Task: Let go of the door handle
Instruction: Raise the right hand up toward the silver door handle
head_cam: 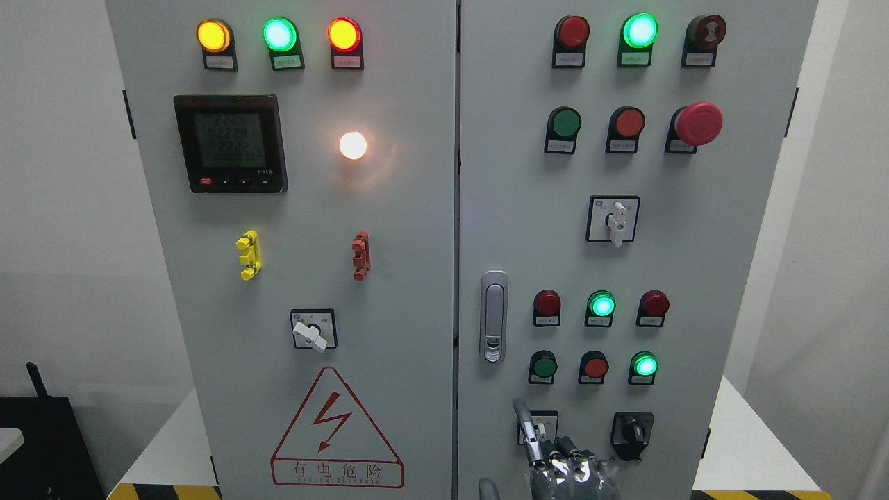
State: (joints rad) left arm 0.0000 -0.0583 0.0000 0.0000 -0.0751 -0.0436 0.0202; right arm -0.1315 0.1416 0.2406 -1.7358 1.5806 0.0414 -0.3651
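A hand [555, 462] pokes up at the bottom edge, wrist and arm cut off, so which side it belongs to is anyone's guess, and it covers part of a small switch plate [545, 419]. Label print under the lamps [278, 35] is too small to read

Your one visible hand [566, 465] sits at 6 o'clock, slightly right of centre; one finger extended toward 11 o'clock, other fingers [571, 448] loosely curled, gripping nothing.
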